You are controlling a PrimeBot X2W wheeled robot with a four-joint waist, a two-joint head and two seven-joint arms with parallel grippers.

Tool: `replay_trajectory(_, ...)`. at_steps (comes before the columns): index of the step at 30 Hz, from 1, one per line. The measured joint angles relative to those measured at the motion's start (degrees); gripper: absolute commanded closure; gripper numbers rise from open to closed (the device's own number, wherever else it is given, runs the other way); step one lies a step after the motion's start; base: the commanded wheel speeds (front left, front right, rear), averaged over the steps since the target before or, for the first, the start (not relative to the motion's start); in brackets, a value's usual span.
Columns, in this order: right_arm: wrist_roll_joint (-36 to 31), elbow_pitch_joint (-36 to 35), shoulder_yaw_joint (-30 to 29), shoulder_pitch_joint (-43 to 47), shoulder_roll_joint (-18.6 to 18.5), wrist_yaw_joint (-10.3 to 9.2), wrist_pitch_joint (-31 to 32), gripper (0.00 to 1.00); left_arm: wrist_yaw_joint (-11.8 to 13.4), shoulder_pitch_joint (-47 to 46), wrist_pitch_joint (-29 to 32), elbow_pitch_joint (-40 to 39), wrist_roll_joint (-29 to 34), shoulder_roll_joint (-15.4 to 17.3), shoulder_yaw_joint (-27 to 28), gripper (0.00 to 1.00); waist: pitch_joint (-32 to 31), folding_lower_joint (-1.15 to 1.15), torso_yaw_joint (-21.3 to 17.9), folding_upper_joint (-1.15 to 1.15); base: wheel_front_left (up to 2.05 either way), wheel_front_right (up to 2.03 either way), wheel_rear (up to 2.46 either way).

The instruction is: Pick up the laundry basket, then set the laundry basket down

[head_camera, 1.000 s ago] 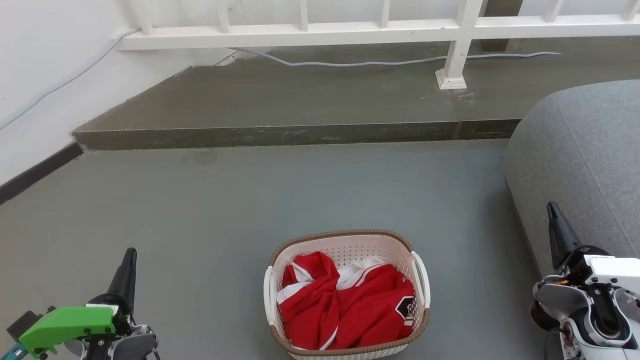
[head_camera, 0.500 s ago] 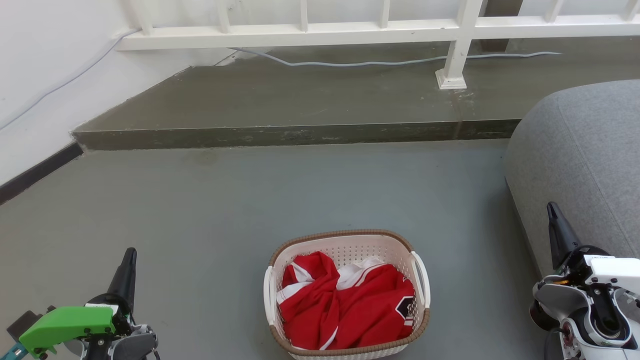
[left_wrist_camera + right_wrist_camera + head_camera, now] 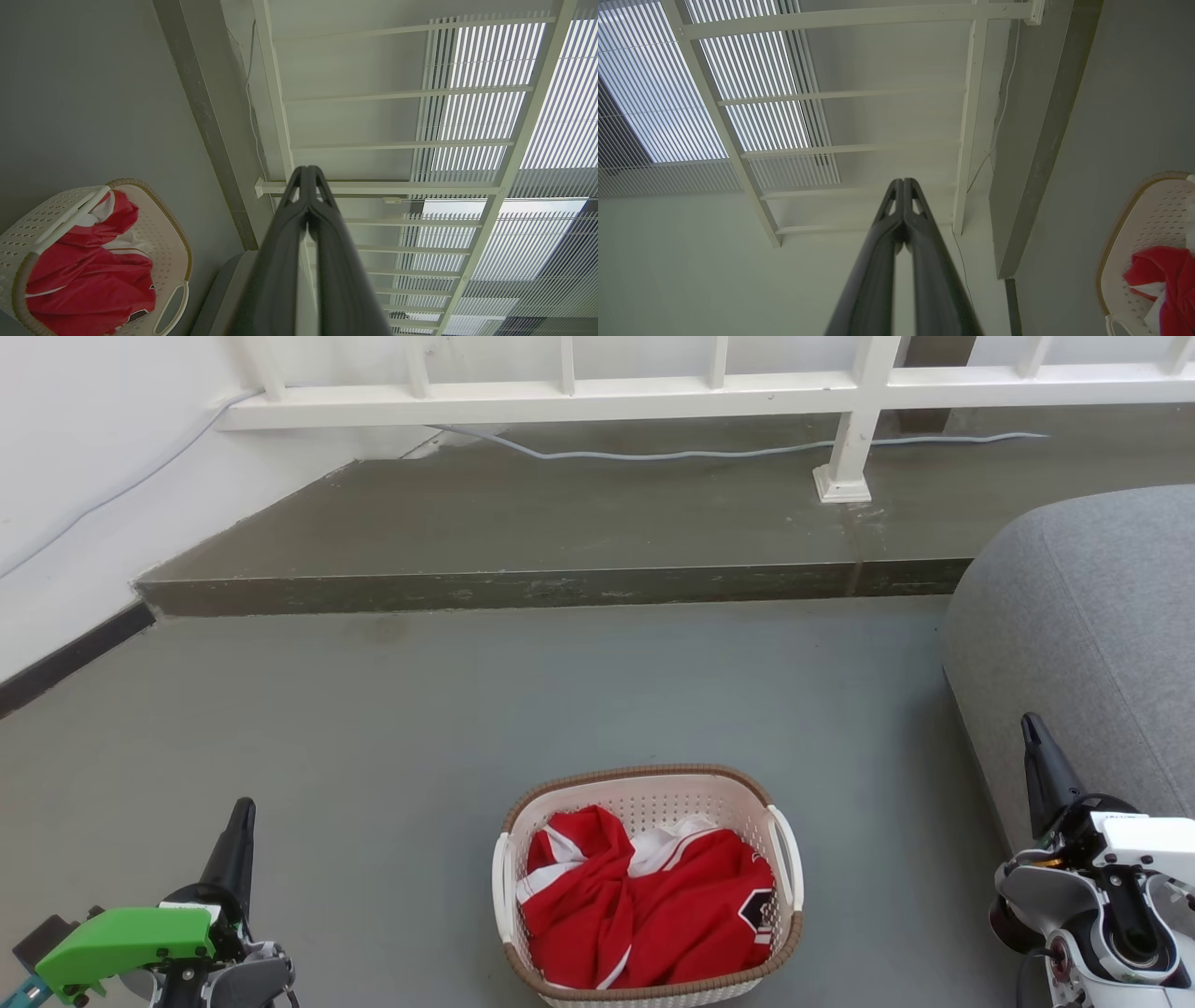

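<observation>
While left gripper (image 3: 307, 170) and right gripper (image 3: 903, 181) sit closed, laundry basket (image 3: 642, 772) holds red garment (image 3: 653, 915), emblem (image 3: 757, 911) illegible.

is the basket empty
No, a red and white garment lies bunched inside the basket, covering most of its bottom.

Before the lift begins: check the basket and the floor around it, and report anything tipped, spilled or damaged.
Nothing stands out. The laundry basket sits upright on the floor. Its rim and handles look whole, the red garment lies bunched inside, and nothing has spilled beside it.
</observation>
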Motion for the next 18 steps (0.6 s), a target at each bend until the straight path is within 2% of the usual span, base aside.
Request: replay_trajectory(18,-0.01,-0.02,-0.10,0.00,0.03,0.00,0.00,1.00,0.00,-0.02,0.07,-0.02,0.00,-0.03,0.09,1.00,0.01,0.00,0.00,0.00,0.00,0.00,0.00)
